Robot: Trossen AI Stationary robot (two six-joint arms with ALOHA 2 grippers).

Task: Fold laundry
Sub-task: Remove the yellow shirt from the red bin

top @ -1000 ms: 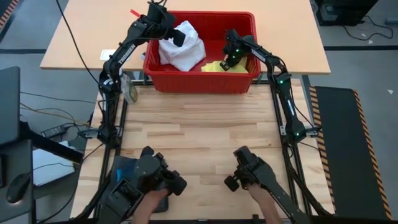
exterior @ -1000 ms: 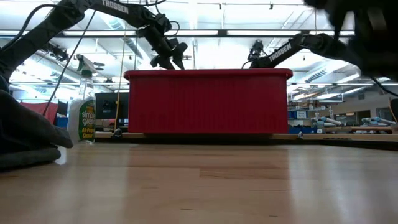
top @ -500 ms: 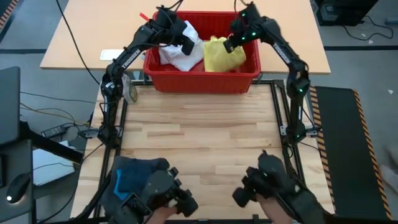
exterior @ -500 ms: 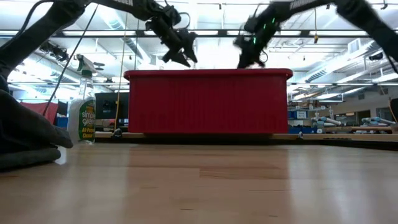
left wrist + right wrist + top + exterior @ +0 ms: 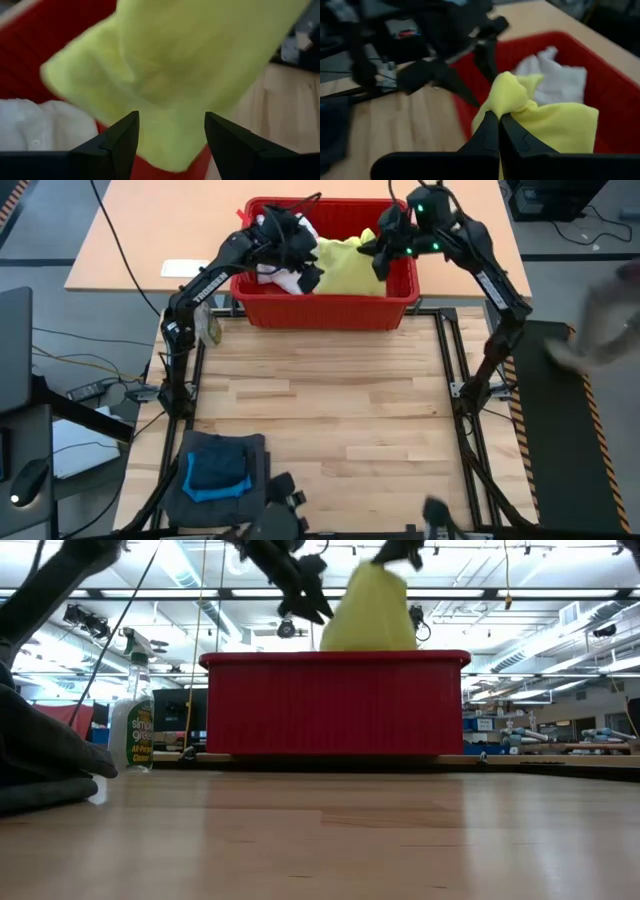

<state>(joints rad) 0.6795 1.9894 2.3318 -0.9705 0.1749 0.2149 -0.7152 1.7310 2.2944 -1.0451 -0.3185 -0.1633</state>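
Observation:
The red basket [image 5: 325, 308] stands at the table's far edge. My right gripper [image 5: 385, 242] is shut on a yellow garment [image 5: 368, 612] that hangs above the basket's rim; the near wall hides its lower end. A white garment [image 5: 283, 268] lies in the basket's left half. My left gripper [image 5: 170, 131] is open over the basket, just left of the yellow cloth [image 5: 180, 65]. A dark grey garment [image 5: 240, 448] with a bright blue one [image 5: 215, 472] on top lies on the table's near left corner. My left gripper has its two fingers [image 5: 122, 137] standing open right next to the yellow garment's lower edge [image 5: 172, 155]; whether they touch it, I cannot tell. My right gripper pinches a bunched-up knob of the yellow garment [image 5: 509, 92] between its two shut fingers, several layers gathered. The cloth hangs slack below the fingers, above the basket.
A spray bottle [image 5: 208, 326] stands at the table's left edge beside the basket. The wooden table [image 5: 330, 410] shows bare boards between the basket and the folded pile. Both arms reach over the basket's rim [image 5: 335, 658].
My right gripper has risen out of the basket with the yellow garment, which was lying on the bottom and now hangs above the rim. My left gripper has moved from over the white garment toward the table's right, up to the yellow cloth.

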